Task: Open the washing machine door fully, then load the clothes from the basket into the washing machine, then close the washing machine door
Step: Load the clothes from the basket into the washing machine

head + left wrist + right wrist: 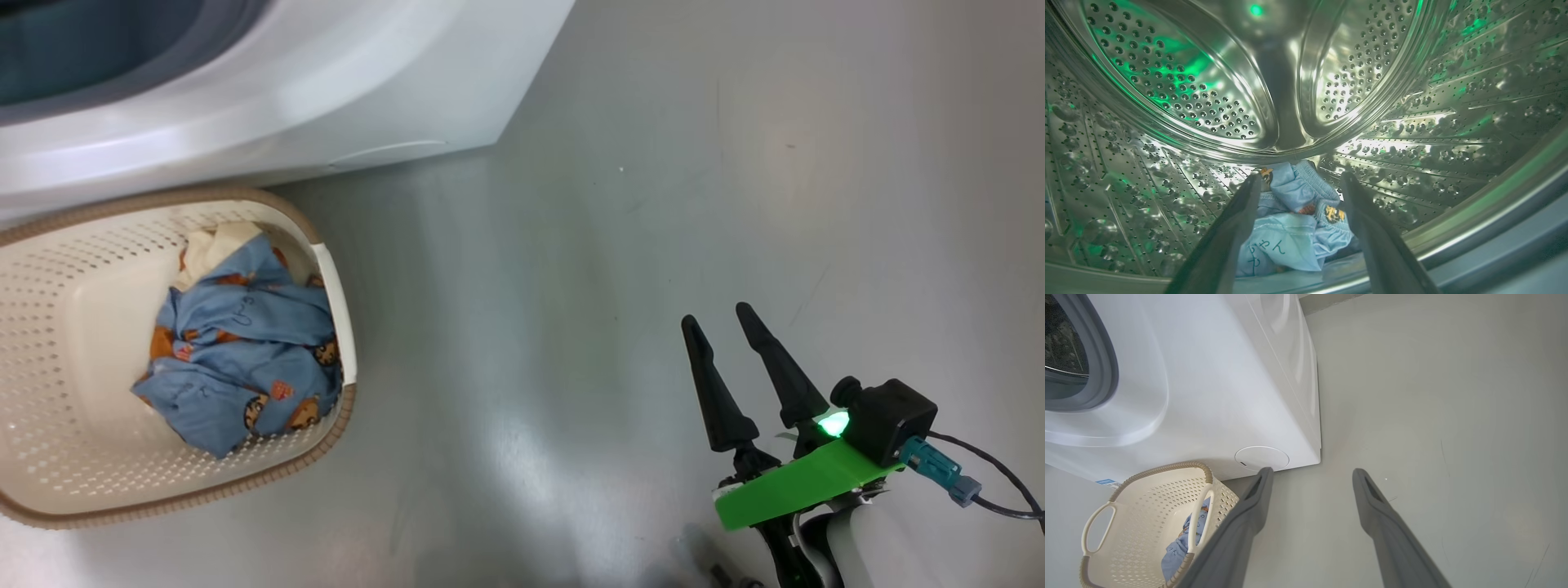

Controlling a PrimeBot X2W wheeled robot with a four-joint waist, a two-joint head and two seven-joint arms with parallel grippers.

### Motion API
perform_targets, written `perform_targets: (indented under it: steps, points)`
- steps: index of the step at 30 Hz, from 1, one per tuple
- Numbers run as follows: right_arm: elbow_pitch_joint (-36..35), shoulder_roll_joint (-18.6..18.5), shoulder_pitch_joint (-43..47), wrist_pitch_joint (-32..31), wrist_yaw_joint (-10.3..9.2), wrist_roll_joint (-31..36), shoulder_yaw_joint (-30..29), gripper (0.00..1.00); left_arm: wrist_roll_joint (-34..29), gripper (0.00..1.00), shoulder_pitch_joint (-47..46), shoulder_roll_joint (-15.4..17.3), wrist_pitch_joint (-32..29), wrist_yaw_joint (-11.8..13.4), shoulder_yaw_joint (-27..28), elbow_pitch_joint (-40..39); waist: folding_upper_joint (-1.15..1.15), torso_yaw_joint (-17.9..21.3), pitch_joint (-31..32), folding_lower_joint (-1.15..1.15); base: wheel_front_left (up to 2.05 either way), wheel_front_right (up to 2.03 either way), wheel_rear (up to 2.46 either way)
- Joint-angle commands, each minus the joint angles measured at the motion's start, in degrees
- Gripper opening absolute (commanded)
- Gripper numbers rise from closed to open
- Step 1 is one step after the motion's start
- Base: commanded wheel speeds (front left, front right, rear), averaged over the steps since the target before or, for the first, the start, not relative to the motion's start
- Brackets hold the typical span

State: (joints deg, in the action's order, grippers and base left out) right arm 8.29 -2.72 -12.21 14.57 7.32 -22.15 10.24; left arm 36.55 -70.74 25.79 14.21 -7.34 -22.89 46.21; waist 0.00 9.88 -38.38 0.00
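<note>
The cream basket point(49, 327) stands on the floor against the white washing machine point(343, 90), with a bundle of light blue printed clothes point(245, 359) in it. My left gripper point(1300, 179) reaches inside the steel drum point(1167, 81), open, and a light blue garment point(1294, 232) lies on the drum floor between and below its fingers. My right gripper point(718, 314) hovers open and empty over the floor, right of the basket point(1147, 506). The washing machine door is out of view; the grey gasket point(1106, 363) shows around the opening.
A round filter cap point(1261, 458) sits low on the machine's front near its corner. Bare grey floor point(653, 204) stretches to the right of the machine and basket. A cable point(988, 482) trails from my right wrist.
</note>
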Motion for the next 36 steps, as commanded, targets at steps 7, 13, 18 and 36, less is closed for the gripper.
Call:
perform_targets:
  steps: [7, 13, 18, 36]
  points:
    - [0.2, -0.2, 1.1, 0.4, 0.17, 1.0, 0.5, 1.00, -0.4, 1.00, 3.1, 1.1, 0.7, -0.1, 1.3, -1.6, 0.00, -1.8, 3.9, 0.00, 0.00, 0.00, 0.00]
    - [1.6, -0.2, 1.5, 0.4, 0.17, 1.8, -0.1, 1.00, -0.7, 1.00, 7.8, -0.5, 0.8, 0.0, 3.6, -3.8, 0.00, -3.2, 7.7, 0.00, 0.00, 0.00, 0.00]
    - [2.3, -0.2, 1.9, 0.4, 0.17, 2.8, -1.0, 1.00, -1.2, 1.00, 12.1, -2.0, 0.8, 0.0, 5.9, -6.3, 0.00, -4.3, 11.1, 0.00, 0.00, 0.00, 0.00]
    - [4.3, -0.2, 5.4, 0.4, 0.17, 3.4, -1.8, 1.00, -6.9, 1.00, 29.4, -6.0, 0.8, 0.2, 14.7, -18.9, 0.00, -6.8, 21.2, 0.00, 0.00, 0.00, 0.00]
